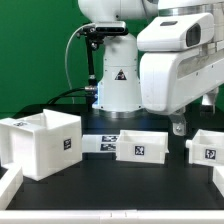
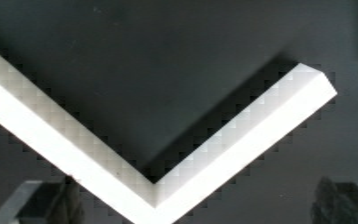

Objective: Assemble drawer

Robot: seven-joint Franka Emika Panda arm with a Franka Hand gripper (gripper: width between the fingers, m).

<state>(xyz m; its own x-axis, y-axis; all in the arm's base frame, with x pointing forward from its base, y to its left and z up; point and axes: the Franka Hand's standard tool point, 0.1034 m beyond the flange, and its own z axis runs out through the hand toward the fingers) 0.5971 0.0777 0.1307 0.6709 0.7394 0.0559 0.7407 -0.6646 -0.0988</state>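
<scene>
Toward the table's edge on the exterior view's left, close to the front: casing (image 1: 40, 143), largest part of the drawer, sitting flat, hollow apparently open upward, tagged face turned toward the front edge and the exterior view's right. Near enough a cube, so no clear long axis. Along mid-table, apart from it: middle tray box (image 1: 140, 147), low, tag facing the front edge, long axis parallel to that edge. By the edge on the exterior view's right: second tray box (image 1: 205, 147), same lie, partly cropped. Neither tray inside the casing yet; task judged early.

High above the table, in front of the second tray box: gripper (image 2: 192, 203), released, fingers (image 2: 34, 205) spread wide, grasping nothing. Beneath it in the wrist view: white corner (image 2: 60, 135), two thin arms meeting at a right angle; cannot tell which part.

Step judged: reaching for a part. Square the fingers across one thin wall, never across the corner. Descend straight, and close only with that wall between them. Keep the tray level, long axis in line with the casing's opening.

Further out: marker board (image 1: 100, 143) between casing and middle tray box; white bar (image 1: 8, 185) at the front corner on the exterior view's left.
</scene>
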